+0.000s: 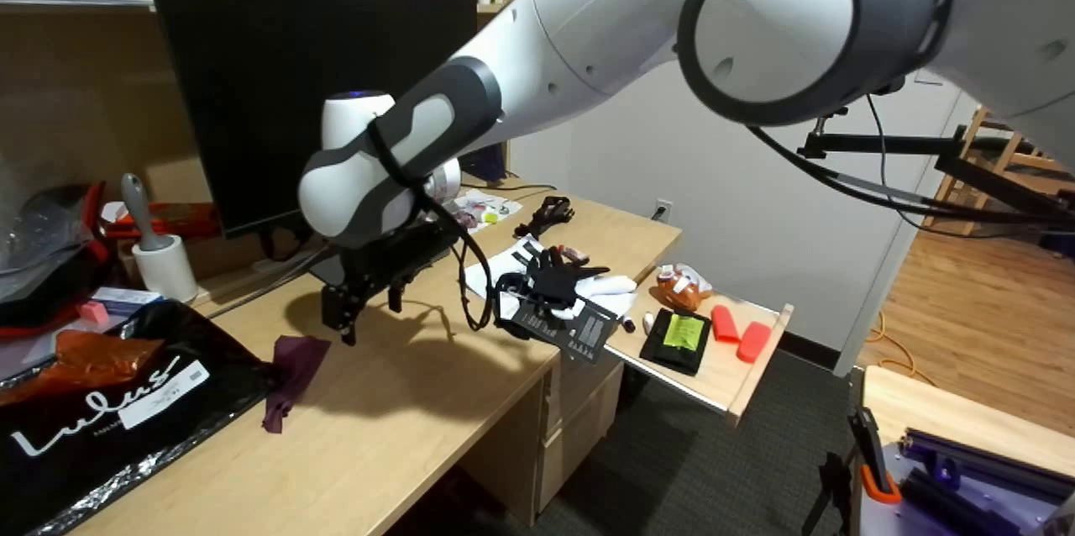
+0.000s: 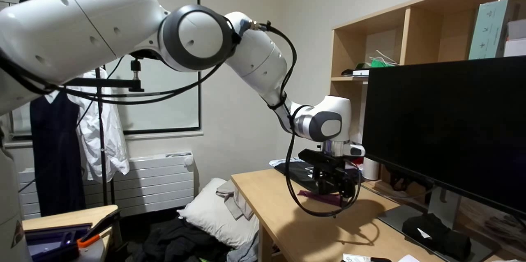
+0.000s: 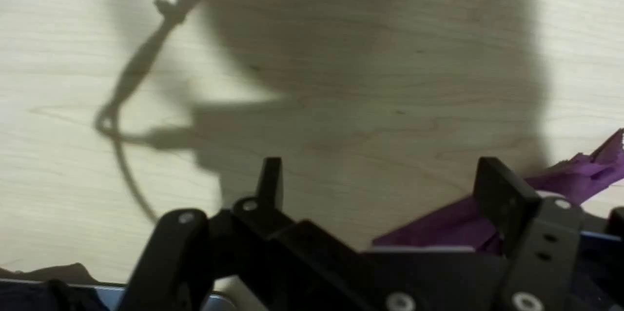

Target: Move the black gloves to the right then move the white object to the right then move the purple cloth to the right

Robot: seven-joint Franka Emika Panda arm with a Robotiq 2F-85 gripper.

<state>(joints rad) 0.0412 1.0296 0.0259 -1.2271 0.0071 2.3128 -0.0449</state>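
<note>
The purple cloth [image 1: 294, 376] lies limp on the desk beside the black bag; it also shows in an exterior view [image 2: 322, 197] and in the wrist view [image 3: 585, 179]. My gripper [image 1: 371, 322] is open and empty above the desk, just beside the cloth. In the wrist view, the right finger of the gripper [image 3: 380, 160] covers part of the cloth, and bare desk shows between the fingertips. The black gloves [image 1: 556, 277] lie on papers near the desk's right edge. A tiny whitish-pink item [image 1: 574, 254], possibly the white object, lies behind them; I cannot tell surely.
A black bag with white lettering [image 1: 168, 393] lies at the left of the desk. A monitor [image 1: 319, 91] stands close behind the arm. A lint roller [image 1: 165, 263] stands by the bag. An open drawer [image 1: 760, 364] holds red, orange and black items.
</note>
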